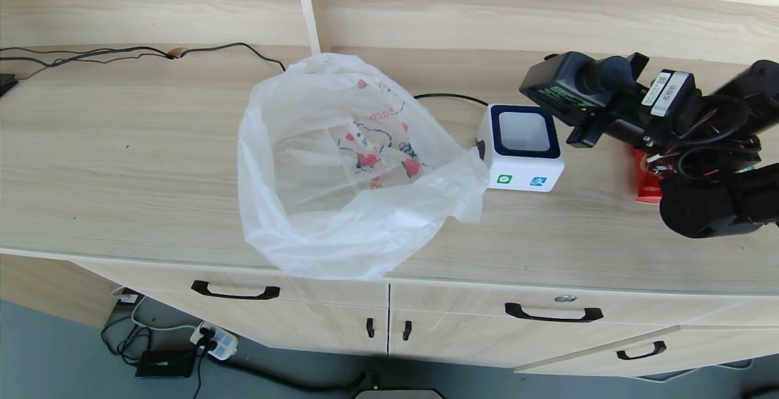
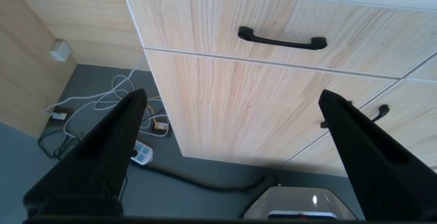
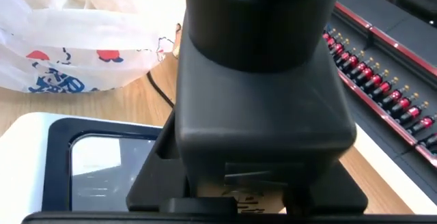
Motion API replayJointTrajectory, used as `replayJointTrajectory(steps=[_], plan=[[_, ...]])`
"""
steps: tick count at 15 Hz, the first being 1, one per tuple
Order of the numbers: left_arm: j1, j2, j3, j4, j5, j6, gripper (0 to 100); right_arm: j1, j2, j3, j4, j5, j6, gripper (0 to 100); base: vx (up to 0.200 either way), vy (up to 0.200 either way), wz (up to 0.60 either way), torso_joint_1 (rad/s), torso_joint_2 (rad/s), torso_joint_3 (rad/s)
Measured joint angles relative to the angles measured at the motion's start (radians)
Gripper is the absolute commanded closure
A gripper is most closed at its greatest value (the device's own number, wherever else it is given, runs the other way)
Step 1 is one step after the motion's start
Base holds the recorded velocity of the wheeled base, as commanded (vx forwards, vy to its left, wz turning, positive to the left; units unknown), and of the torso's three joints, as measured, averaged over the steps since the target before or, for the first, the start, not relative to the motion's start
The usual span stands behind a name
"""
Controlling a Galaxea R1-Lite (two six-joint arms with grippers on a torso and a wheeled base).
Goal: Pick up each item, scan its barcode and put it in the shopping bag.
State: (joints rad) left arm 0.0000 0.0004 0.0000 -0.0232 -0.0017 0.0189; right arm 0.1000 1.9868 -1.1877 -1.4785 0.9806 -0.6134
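A translucent white shopping bag (image 1: 341, 174) with red and blue print lies open-mouthed in the middle of the wooden counter. Just to its right stands the white scanner (image 1: 523, 146), its dark-framed window facing up. My right gripper (image 1: 593, 110) is shut on a black item (image 1: 563, 89) with green print, held just right of and above the scanner. In the right wrist view the black item (image 3: 259, 115) is to the right of the scanner (image 3: 89, 169), with the bag (image 3: 82, 39) beyond. My left gripper (image 2: 232, 95) is open and empty, low in front of the drawers.
A red packet (image 1: 646, 183) lies on the counter behind the right arm. Black cables (image 1: 122, 53) run along the back of the counter. A raised back ledge and divider (image 1: 310, 19) bound the far side. Drawer handles (image 2: 282, 41) and floor cables (image 2: 109, 104) lie below.
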Motion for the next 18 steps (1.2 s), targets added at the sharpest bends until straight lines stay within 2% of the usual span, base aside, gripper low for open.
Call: replayJointTrajectory(steps=[4, 9, 10, 12, 14, 16, 18], plan=[[0.0, 0.0, 0.0, 0.002, 0.0, 0.0, 0, -0.005, -0.003, 0.007, -0.033, -0.021, 0.049, 100, 0.0, 0.0, 0.0, 0.0, 0.0, 0.0], [0.0, 0.0, 0.0, 0.002, 0.0, 0.0, 0, 0.056, -0.09, 0.224, -0.088, -0.262, 0.241, 100, 0.0, 0.0, 0.0, 0.0, 0.0, 0.0], [0.0, 0.0, 0.0, 0.002, 0.0, 0.0, 0, 0.085, -0.13, 0.275, -0.09, -0.315, 0.297, 100, 0.0, 0.0, 0.0, 0.0, 0.0, 0.0], [-0.001, 0.0, 0.0, 0.002, 0.0, 0.001, 0, 0.167, -0.216, 0.367, -0.091, -0.53, 0.415, 100, 0.0, 0.0, 0.0, 0.0, 0.0, 0.0], [-0.001, 0.0, 0.0, 0.002, 0.0, 0.001, 0, 0.285, -0.281, 0.412, -0.091, -0.672, 0.486, 100, 0.0, 0.0, 0.0, 0.0, 0.0, 0.0], [-0.001, 0.0, 0.0, 0.002, 0.0, 0.001, 0, 0.414, -0.327, 0.435, -0.092, -0.778, 0.51, 100, 0.0, 0.0, 0.6, 0.005, 0.0, -0.002], [-0.002, 0.0, 0.0, 0.002, 0.0, 0.002, 0, 0.477, -0.37, 0.491, -0.093, -0.814, 0.508, 100, 0.0, 0.0, 0.6, -0.007, 0.0, 0.007]])
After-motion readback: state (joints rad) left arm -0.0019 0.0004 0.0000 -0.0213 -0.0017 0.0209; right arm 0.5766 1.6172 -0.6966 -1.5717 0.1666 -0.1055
